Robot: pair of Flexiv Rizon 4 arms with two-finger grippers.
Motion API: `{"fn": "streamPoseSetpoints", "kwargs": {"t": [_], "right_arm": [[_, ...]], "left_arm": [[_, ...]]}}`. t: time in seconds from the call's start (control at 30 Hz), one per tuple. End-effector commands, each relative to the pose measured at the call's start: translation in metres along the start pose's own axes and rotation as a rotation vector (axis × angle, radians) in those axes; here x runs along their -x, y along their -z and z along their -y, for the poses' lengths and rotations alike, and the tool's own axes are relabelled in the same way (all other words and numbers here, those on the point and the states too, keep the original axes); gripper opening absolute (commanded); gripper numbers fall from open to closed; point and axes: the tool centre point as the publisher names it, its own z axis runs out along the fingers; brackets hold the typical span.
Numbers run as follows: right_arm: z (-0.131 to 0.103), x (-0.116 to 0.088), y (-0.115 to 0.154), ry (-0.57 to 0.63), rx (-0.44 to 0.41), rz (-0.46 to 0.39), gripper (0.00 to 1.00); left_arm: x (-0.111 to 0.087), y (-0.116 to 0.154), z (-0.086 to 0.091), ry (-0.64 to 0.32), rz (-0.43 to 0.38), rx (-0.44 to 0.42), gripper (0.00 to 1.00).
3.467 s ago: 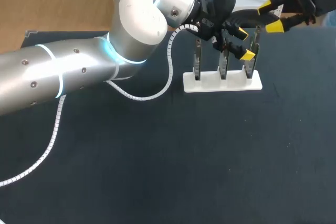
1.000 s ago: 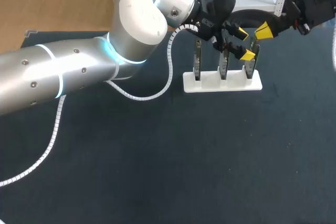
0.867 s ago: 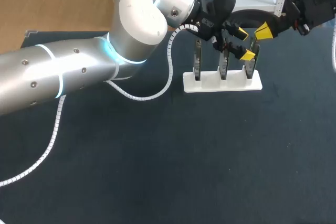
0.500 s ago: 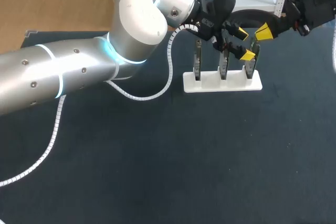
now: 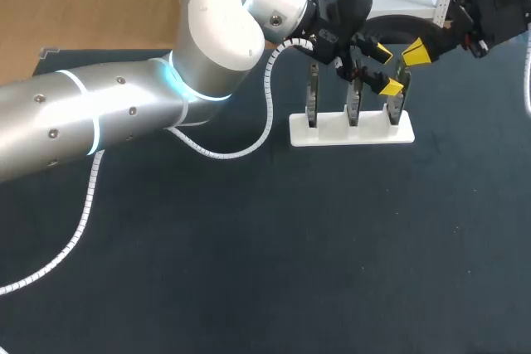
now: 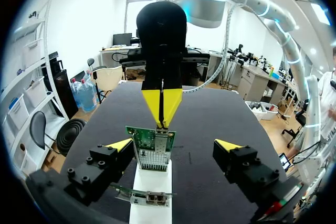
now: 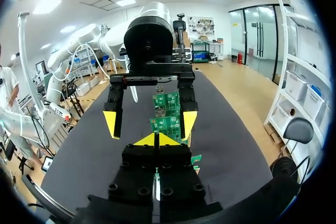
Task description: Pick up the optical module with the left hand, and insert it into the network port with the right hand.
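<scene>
Table: dark | white rack (three boards upright) far side

Black, silver and yellow over dark navy.
Dark navy cloth table; white plastic stand w/ green circuit boards; silver metal left arm w/ cyan light ring; white spiral cable; black left gripper & black right gripper, both yellow-tipped.

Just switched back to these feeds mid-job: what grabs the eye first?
The left gripper hangs open with the upright green circuit boards between its fingers, over the white stand toward the table's far side. Facing it, the right gripper holds its yellow tips shut together close above one board's top edge.
</scene>
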Motion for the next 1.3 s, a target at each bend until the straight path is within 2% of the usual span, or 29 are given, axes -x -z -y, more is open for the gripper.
{"fn": "streamPoseSetpoints", "kwargs": {"t": [0.03,0.67,0.97,1.3], "right_arm": [[0.005,-0.005,-0.002,0.003,0.008,0.009,0.0],[0.007,-0.011,-0.007,-0.016,0.013,0.005,0.0],[0.004,0.006,0.005,0.007,-0.016,0.074,0.0],[0.003,0.019,0.017,0.039,-0.061,0.091,0.0]], "left_arm": [[0.001,-0.001,-0.002,0.0,-0.004,-0.004,1.0],[0.001,-0.001,-0.002,0.0,-0.004,-0.004,1.0],[0.001,-0.001,-0.002,0.0,-0.004,-0.004,1.0],[0.004,0.002,-0.002,-0.008,0.005,0.0,1.0]]}}
